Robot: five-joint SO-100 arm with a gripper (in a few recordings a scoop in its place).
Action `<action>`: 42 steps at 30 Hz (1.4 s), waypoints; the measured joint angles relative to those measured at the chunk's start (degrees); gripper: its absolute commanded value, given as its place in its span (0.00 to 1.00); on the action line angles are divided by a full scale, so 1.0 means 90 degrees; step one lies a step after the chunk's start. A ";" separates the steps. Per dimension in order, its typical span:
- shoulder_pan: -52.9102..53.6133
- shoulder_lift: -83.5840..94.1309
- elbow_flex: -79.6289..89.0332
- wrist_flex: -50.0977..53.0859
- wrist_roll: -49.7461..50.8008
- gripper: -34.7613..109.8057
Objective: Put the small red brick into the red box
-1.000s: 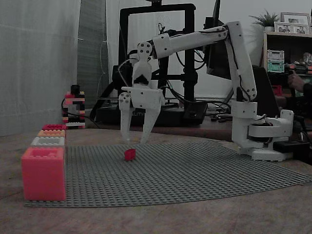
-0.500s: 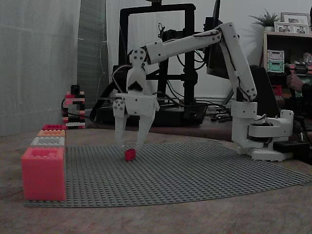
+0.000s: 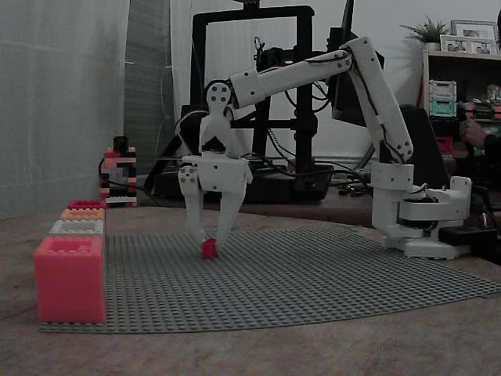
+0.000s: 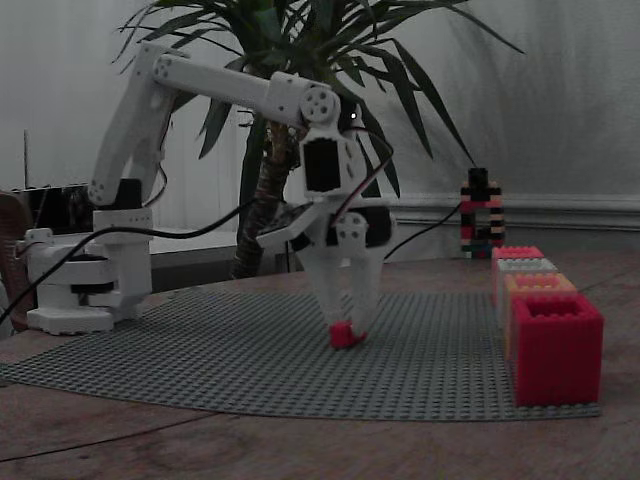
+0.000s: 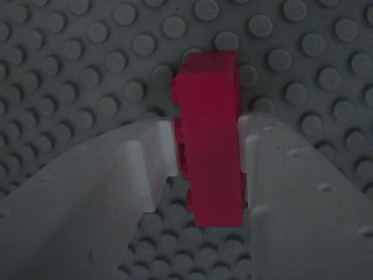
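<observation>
The small red brick (image 5: 210,157) sat on the grey baseplate (image 3: 329,274), near its middle. The gripper (image 3: 208,240) had pinched it on both sides. I think it should squeeze tight, lift straight up, then go to the red box (image 3: 69,279), well apart at the plate's edge.

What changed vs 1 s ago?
The gripper came down from above the small red brick and narrowed; in the wrist view its fingers now press both sides. The brick still sits on the baseplate; the red box is unmoved.
</observation>
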 measured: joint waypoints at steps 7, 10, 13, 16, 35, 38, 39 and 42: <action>0.0000 -0.0010 -0.1289 0.0166 0.0234 0.24; 0.0068 -0.0107 -0.2314 0.0186 0.0195 0.24; 0.0332 -0.0430 -0.3437 0.0098 0.0020 0.24; 0.0605 -0.0840 -0.4238 -0.0176 -0.0322 0.24; 0.1436 -0.2832 -0.5225 -0.2852 -0.1875 0.24; 0.1436 -0.2959 -0.5234 -0.2959 -0.1904 0.26; 0.1436 -0.2979 -0.5234 -0.2969 -0.1904 0.27; 0.1436 -0.2998 -0.5234 -0.2969 -0.1904 0.29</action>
